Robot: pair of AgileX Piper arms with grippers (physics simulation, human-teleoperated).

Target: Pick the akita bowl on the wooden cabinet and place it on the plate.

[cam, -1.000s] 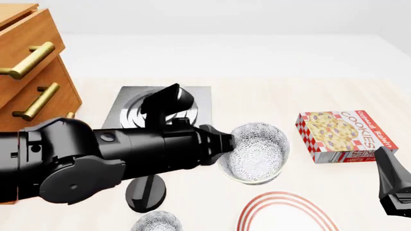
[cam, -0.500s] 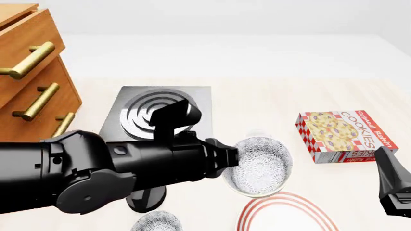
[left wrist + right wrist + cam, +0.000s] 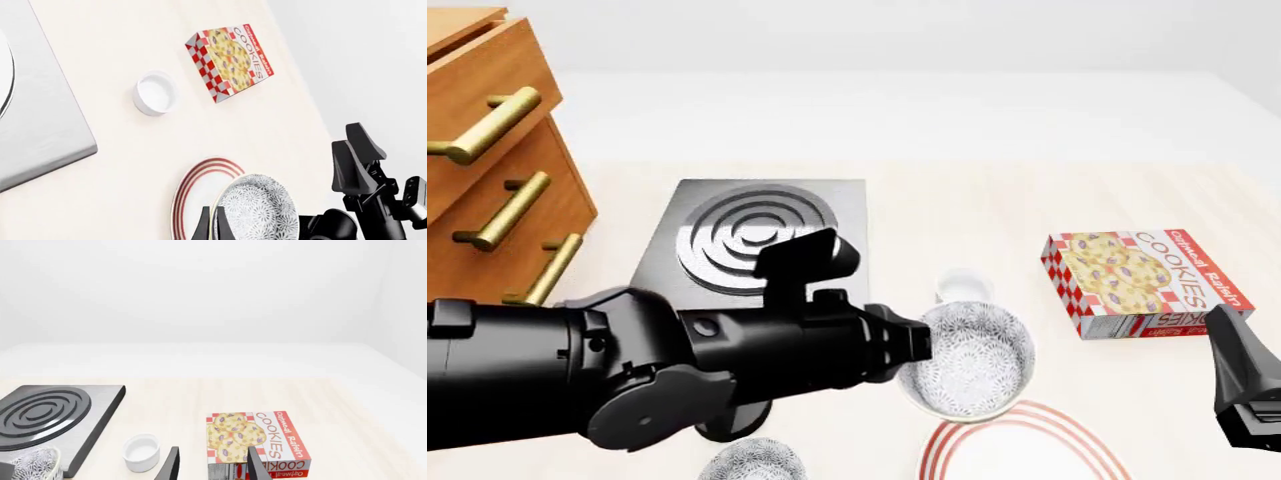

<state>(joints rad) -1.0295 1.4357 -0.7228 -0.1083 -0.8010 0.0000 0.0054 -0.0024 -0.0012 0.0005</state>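
Note:
The akita bowl [image 3: 972, 360], white with grey-black lacy speckle, hangs in the air over the far edge of the plate [image 3: 1014, 432], which is white with red rings. My left gripper [image 3: 924, 345] is shut on the bowl's rim. In the left wrist view its fingertips [image 3: 204, 229] pinch the rim of the bowl [image 3: 257, 212] above the plate [image 3: 193, 186]. The wooden cabinet [image 3: 487, 150] stands at the far left. At the right edge my right gripper [image 3: 1244, 372] waits; the right wrist view shows it [image 3: 213, 466] open with nothing in it.
A grey stove slab [image 3: 758, 238] lies left of centre. A small white cup [image 3: 964, 285] sits just beyond the bowl. To the right lies a cookie box [image 3: 1134, 280]. A second speckled bowl [image 3: 754, 463] shows at the bottom edge.
My left arm has carried the bowl nearer and slightly right, toward the plate. The stove rings and the white cup have come out from behind it. The right arm is still.

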